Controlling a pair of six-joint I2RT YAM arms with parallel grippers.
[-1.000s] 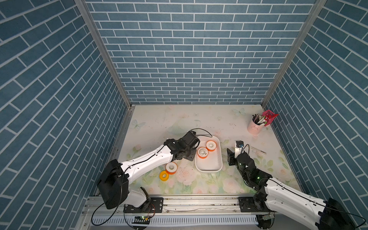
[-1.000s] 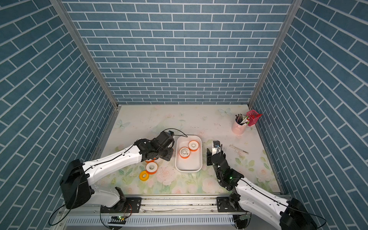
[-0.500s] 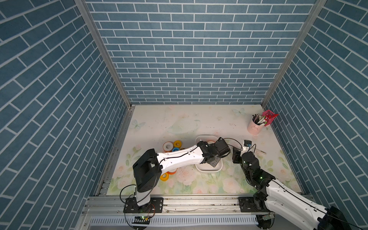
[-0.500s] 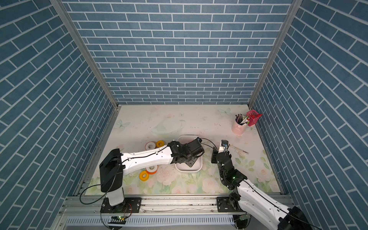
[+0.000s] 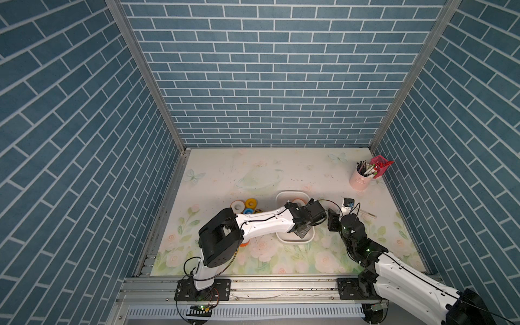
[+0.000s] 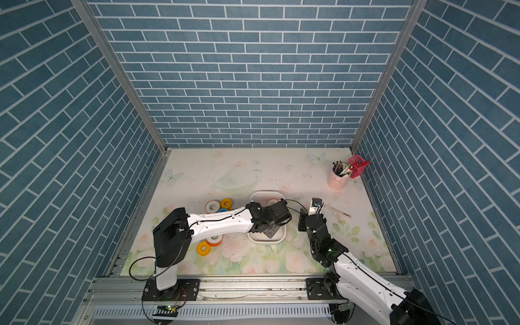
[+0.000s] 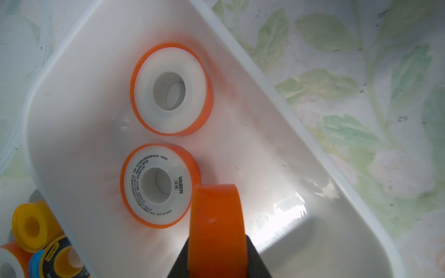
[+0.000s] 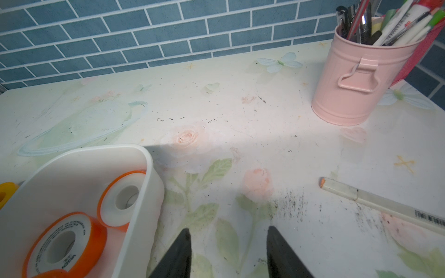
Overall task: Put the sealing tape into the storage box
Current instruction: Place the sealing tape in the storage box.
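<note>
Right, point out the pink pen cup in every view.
Both top views: pink pen cup at the far right corner of the table.
Left wrist: not in it.
Right wrist: the cup stands upright by the brick wall.
Shared landmark: the white storage box, in all four.

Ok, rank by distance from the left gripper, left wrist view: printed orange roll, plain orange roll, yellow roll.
1. printed orange roll, beside the held roll in the left gripper.
2. plain orange roll, farther along the storage box.
3. yellow roll, outside the box.
</note>
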